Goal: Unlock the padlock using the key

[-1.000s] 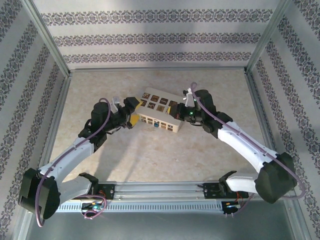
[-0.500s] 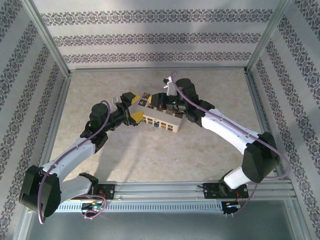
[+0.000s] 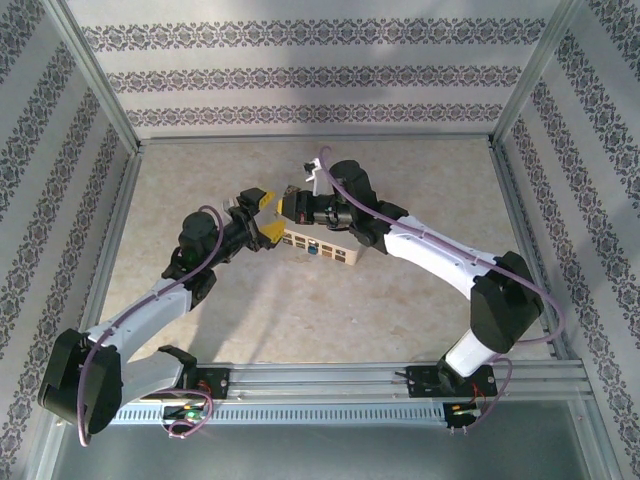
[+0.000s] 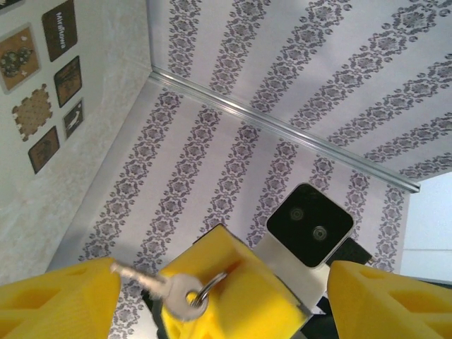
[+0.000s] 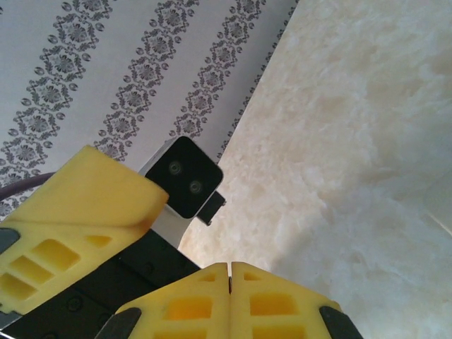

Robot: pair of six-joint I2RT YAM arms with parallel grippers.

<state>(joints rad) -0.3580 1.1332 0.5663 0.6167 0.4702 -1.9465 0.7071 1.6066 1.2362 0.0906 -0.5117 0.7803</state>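
Note:
A box, a cream block with brown squares, lies mid-table; its patterned face shows at the left wrist view's upper left. My right gripper reaches left over the block, its yellow fingers pressed together. They are shut on a metal ring, and a small silver key dangles from it. I see no blue on this key. My left gripper is open, one finger on each side of the right gripper's tips. The key's tip is next to the left finger.
The padlock, a small blue item, sits on the block's near face. Patterned walls with metal frame rails enclose the beige tabletop. The left wrist camera faces the right gripper at close range.
My right arm has swung left from the block's right end, over the block, into the left gripper's gap. The left gripper has lifted slightly and now shows both yellow fingers spread.

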